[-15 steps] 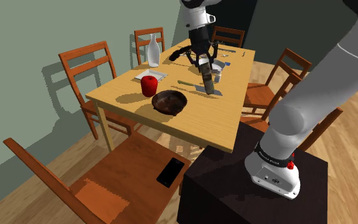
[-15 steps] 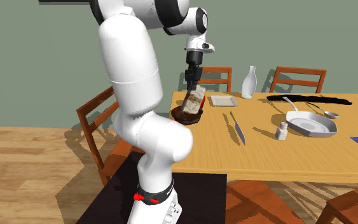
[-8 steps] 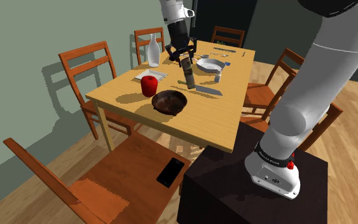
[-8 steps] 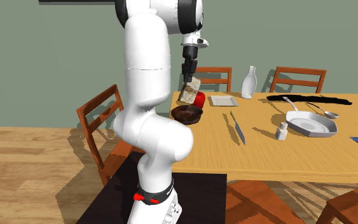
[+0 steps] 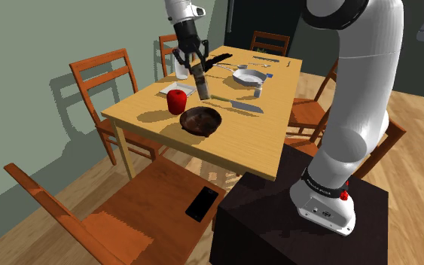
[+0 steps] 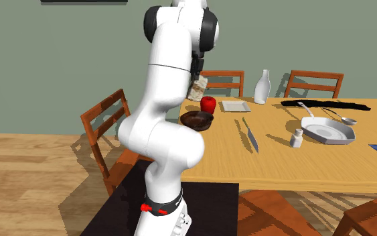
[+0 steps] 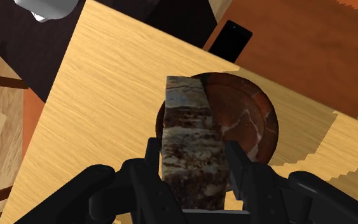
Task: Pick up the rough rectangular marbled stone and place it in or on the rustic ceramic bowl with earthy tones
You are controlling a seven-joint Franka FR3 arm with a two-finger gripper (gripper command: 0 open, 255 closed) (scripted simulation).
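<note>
My gripper [image 5: 196,66] is shut on a rough rectangular marbled stone [image 5: 201,83], brown and cream, which hangs tilted in the air above the table. Just below and a little nearer the stand sits the dark brown bowl [image 5: 201,120] on the wooden table [image 5: 240,135]. In the wrist view the stone [image 7: 192,146] is clasped between both fingers [image 7: 152,156] with the gripper [image 7: 193,162] above, and the bowl [image 7: 247,121] lies partly behind it. In the second exterior view the stone [image 6: 197,87] peeks out beside the arm, above the bowl [image 6: 197,120].
A red apple [image 5: 175,101], a white square plate [image 5: 179,90] and a white bottle [image 5: 181,60] stand beyond the bowl. A knife [image 5: 240,106], a salt shaker [image 5: 258,91] and a pan [image 5: 249,75] lie toward the shoulder view's right. Chairs ring the table; a phone [image 5: 201,203] rests on the near seat.
The gripper has carried the stone toward the shoulder view's left and upward, from just above the bowl to higher over it. Its grip stayed shut.
</note>
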